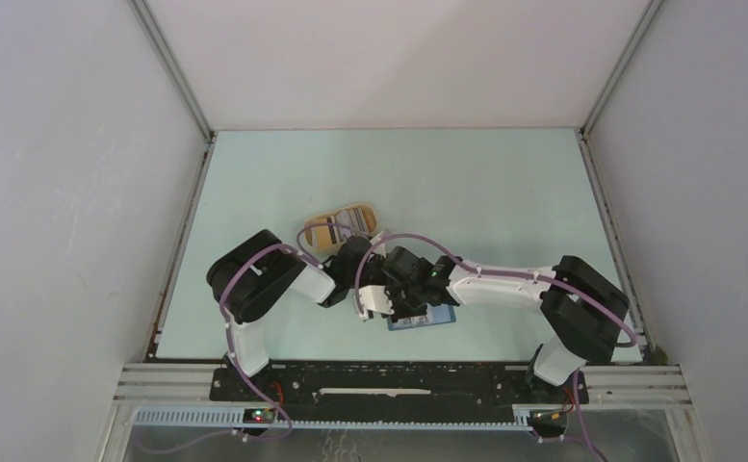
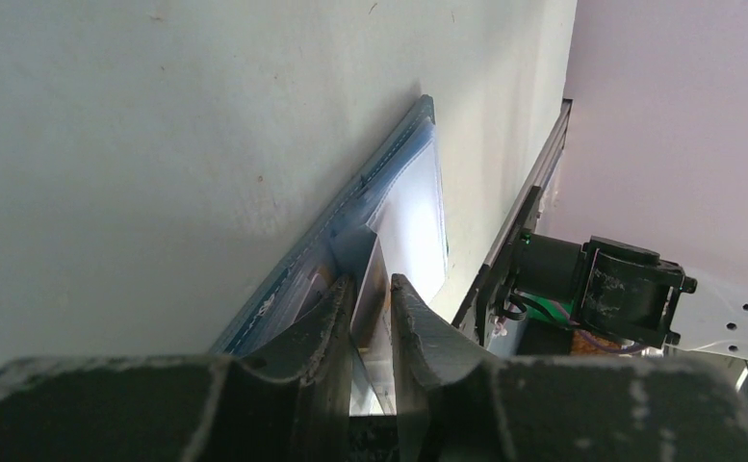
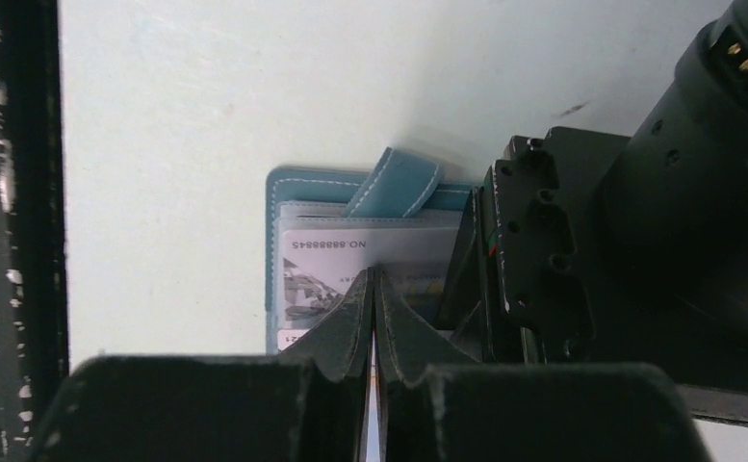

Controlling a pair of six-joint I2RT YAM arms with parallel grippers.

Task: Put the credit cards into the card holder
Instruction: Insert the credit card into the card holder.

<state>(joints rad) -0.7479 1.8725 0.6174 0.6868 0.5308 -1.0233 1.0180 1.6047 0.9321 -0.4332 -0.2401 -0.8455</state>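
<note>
Overhead, two robot arms bend inward and meet near the front of a pale green tabletop (image 1: 504,192). Under their wrists lies the card holder (image 1: 429,319), a small teal-blue wallet, mostly covered by the left gripper (image 1: 374,300) and the right gripper (image 1: 410,296), which sit side by side above it. Just behind them is a tan oval tray (image 1: 310,231) with a few credit cards (image 1: 339,231) lying in it, well apart from the wallet. Next, the left wrist camera looks low across the tabletop: the wallet (image 2: 331,241) lies flat, seen almost edge-on, and the left gripper's (image 2: 372,281) dark fingers stand close together, pinching a thin raised flap of the wallet between them. The right arm's black motor (image 2: 630,289) shows at the right. Lastly, the right wrist camera looks down on the open wallet (image 3: 302,188), its stitched strap (image 3: 394,183) curling up at the far edge. One pale printed card (image 3: 322,255) lies in its inside pocket. The right gripper's (image 3: 372,274) fingers are pressed together with their tips right over this card; a thin pale sliver shows between them, and I cannot tell what it is. The left arm's black body (image 3: 543,260) crowds the wallet's right side.
</note>
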